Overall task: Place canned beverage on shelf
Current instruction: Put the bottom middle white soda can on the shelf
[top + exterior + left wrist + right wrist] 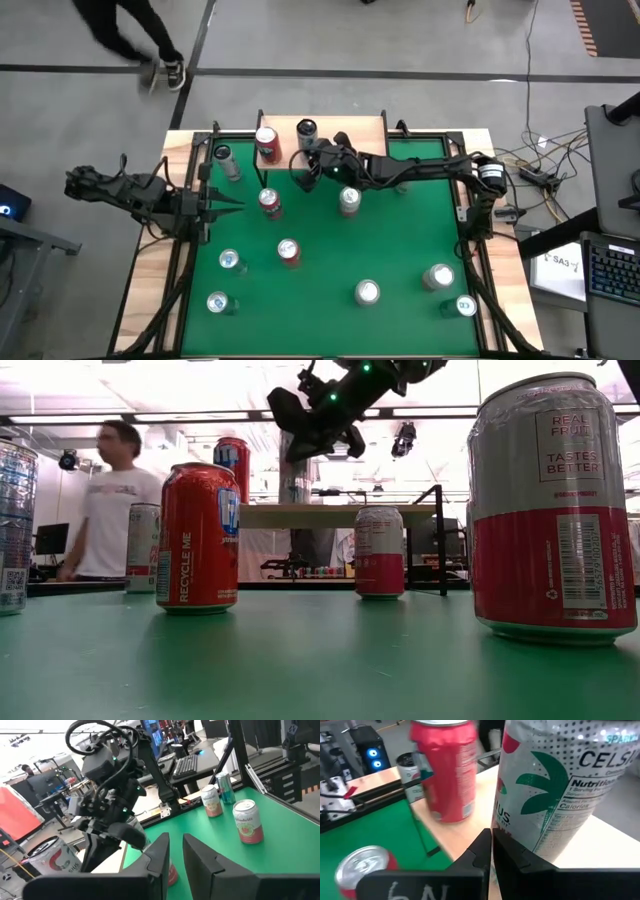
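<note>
While shut and empty just before the silver can (545, 785), right gripper (305, 172) at the shelf (350, 128) front edge; can upright on shelf beside red can (267, 143); left gripper (232, 205) nearly closed, empty, at table's left.

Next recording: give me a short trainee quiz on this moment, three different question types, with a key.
1. True or false: the right tool is clamped around the tall white printed can.
2. How many cans stand on the small light-wood shelf with black legs?
3. Where is the left tool? A) above the shelf B) over the left side of the green table C) out of sight

Key:
1. False: it is shut and empty, just in front of that can.
2. Two: the white can and a red can.
3. B
</note>
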Controlling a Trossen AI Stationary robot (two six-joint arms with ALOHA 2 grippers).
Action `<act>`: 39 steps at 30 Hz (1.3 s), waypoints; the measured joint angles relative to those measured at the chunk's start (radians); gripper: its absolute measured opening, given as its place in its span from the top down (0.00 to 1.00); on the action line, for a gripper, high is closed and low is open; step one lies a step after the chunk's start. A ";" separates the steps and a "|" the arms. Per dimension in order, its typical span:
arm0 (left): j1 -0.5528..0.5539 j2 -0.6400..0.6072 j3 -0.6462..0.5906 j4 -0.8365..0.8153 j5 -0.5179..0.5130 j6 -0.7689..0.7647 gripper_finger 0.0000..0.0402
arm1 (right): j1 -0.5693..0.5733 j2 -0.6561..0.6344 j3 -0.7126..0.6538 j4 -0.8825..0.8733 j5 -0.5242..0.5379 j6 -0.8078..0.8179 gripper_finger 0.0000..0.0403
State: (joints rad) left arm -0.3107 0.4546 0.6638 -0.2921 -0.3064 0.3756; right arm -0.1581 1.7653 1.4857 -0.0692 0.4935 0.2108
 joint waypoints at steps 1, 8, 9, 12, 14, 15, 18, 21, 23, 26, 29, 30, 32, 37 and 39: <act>0.000 -0.002 -0.005 0.009 -0.001 0.000 0.91 | -0.002 0.000 0.000 0.000 0.000 0.006 0.98; 0.000 -0.012 -0.032 0.019 -0.001 0.000 0.91 | 0.003 0.002 0.000 0.008 -0.023 0.015 0.98; 0.000 -0.012 -0.034 0.023 -0.001 0.000 0.91 | 0.003 0.002 0.000 0.008 -0.023 0.015 0.98; 0.000 -0.012 -0.036 0.039 -0.001 0.009 0.91 | -0.010 0.004 0.000 0.008 -0.022 0.015 0.98; 0.000 -0.012 -0.036 0.040 -0.002 0.017 0.91 | -0.020 0.004 0.000 0.008 -0.023 0.007 0.98; 0.000 -0.012 -0.036 0.040 -0.002 0.022 0.91 | -0.025 0.004 0.000 0.009 -0.022 0.001 0.98; 0.000 -0.012 -0.036 0.042 -0.002 0.037 0.91 | -0.041 0.004 0.000 0.008 -0.024 -0.011 0.98; 0.000 -0.012 -0.036 0.047 -0.002 0.066 0.91 | -0.056 0.004 0.000 0.008 -0.030 -0.022 0.98; 0.001 -0.012 -0.036 0.047 -0.002 0.085 0.91 | -0.060 0.004 0.000 0.007 -0.030 -0.028 0.98; 0.001 -0.012 -0.036 0.045 -0.043 0.106 0.91 | -0.059 0.004 0.000 -0.008 -0.033 -0.026 0.98; 0.001 -0.012 -0.038 0.044 -0.140 0.120 0.91 | -0.056 -0.005 -0.001 -0.057 -0.093 0.010 0.98; 0.001 -0.012 -0.038 0.047 -0.173 0.132 0.91 | -0.056 -0.010 -0.001 -0.079 -0.117 0.032 0.98; 0.001 -0.013 -0.038 0.053 -0.211 0.159 0.91 | -0.056 -0.019 -0.001 -0.130 -0.161 0.084 0.98; 0.001 -0.014 -0.039 0.038 -0.216 0.177 0.91 | -0.065 -0.022 -0.002 -0.208 -0.180 0.159 0.98; 0.001 -0.010 -0.040 0.037 -0.216 0.191 0.91 | -0.076 -0.022 -0.002 -0.199 -0.180 0.169 0.98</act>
State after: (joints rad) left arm -0.3096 0.4451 0.6239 -0.2546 -0.5220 0.5667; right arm -0.2337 1.7432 1.4837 -0.2679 0.3138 0.3794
